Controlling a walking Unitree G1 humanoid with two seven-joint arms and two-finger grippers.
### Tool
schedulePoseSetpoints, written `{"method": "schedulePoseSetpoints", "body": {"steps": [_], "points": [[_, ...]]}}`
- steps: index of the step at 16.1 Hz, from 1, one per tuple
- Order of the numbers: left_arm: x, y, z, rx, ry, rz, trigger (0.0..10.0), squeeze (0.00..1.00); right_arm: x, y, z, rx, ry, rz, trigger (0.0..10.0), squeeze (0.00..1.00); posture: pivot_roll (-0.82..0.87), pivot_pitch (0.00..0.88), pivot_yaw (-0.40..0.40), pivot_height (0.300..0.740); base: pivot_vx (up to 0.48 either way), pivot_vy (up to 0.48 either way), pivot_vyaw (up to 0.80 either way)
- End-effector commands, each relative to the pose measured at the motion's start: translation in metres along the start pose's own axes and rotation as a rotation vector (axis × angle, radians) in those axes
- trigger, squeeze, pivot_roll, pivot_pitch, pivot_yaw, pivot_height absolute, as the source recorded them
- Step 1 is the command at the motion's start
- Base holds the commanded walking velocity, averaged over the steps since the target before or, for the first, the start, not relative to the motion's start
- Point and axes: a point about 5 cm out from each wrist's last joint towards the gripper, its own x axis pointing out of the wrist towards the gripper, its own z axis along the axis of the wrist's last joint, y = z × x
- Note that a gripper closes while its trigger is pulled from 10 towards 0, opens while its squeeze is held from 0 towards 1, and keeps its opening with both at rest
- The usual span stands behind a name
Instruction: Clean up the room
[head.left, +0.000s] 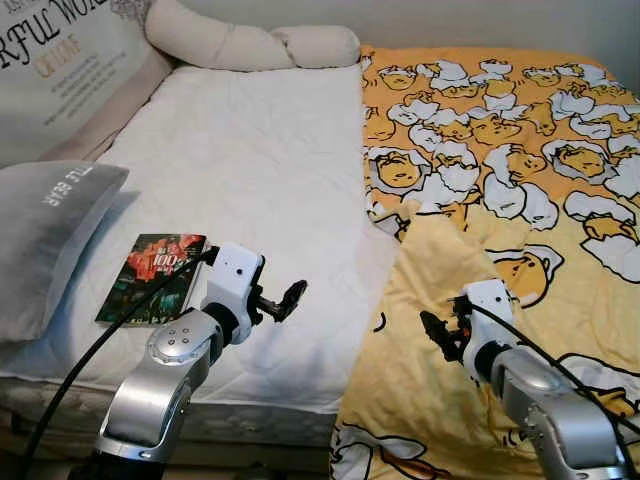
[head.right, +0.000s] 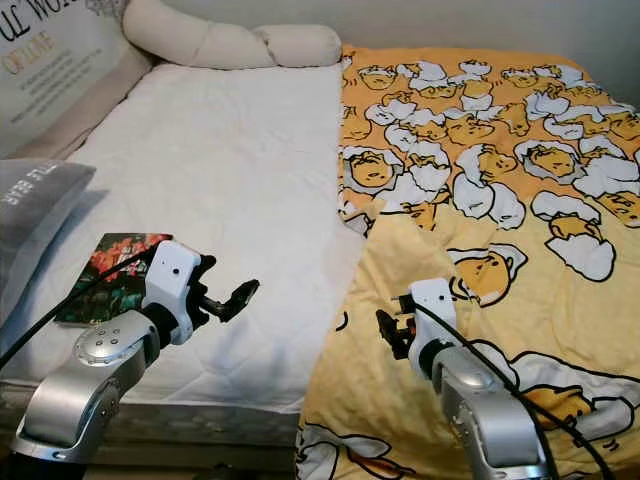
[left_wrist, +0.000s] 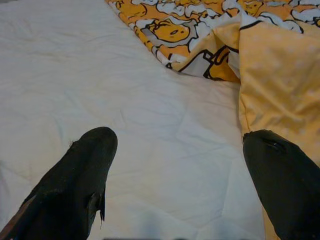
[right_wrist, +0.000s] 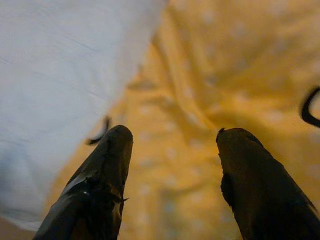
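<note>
Over the white mattress (head.left: 250, 150), left gripper (left_wrist: 180, 175) jaws wide; right gripper (right_wrist: 172, 165) likewise over yellow quilt (head.left: 500, 200).

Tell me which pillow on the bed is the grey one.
The grey pillow lies at the bed's left edge, just beside the book. The cream bolster lies along the headboard end; the lettered cushion stands in the far-left corner.

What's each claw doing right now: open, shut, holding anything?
Left claw: open, empty, over the white mattress.
Right claw: open, empty, over the folded edge of the yellow blanket.
</note>
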Motion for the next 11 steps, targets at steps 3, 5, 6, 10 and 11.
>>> {"method": "schedulePoseSetpoints", "body": {"steps": [3, 5, 6, 10, 11], "points": [[0.0018, 0.0009, 0.0001, 0.006, -0.006, 0.015, 10.0, 0.0, 0.0062, -0.0001, 0.0009, -0.036, -0.006, -0.026, 10.0, 0.0, 0.01, 0.0, 0.053, 0.74, 0.0, 0.0, 0.0], [0.0019, 0.0004, 0.0003, 0.02, -0.007, 0.015, 10.0, 0.0, 0.0097, 0.0009, -0.0006, -0.048, 0.009, -0.006, 10.0, 0.0, 0.02, 0.0, 0.048, 0.74, 0.0, 0.0, 0.0], [0.0017, 0.0008, 0.0003, 0.018, -0.008, 0.02, 10.0, 0.0, 0.0103, 0.0011, -0.0012, -0.038, 0.014, 0.0, 10.0, 0.0, 0.02, 0.0, 0.044, 0.74, 0.0, 0.0, 0.0], [0.0001, 0.0068, -0.0004, 0.005, -0.004, 0.053, 10.0, 0.0, 0.0113, 0.0043, 0.0014, -0.014, -0.011, 0.031, 10.0, 0.0, 0.04, 0.0, 0.032, 0.74, 0.0, 0.0, 0.0], [0.0003, 0.0073, -0.0008, 0.001, -0.002, 0.057, 10.0, 0.0, 0.0103, 0.0048, 0.0019, 0.024, -0.014, 0.031, 10.0, 0.0, 0.04, 0.0, 0.032, 0.74, 0.0, 0.48, -0.54]]}}
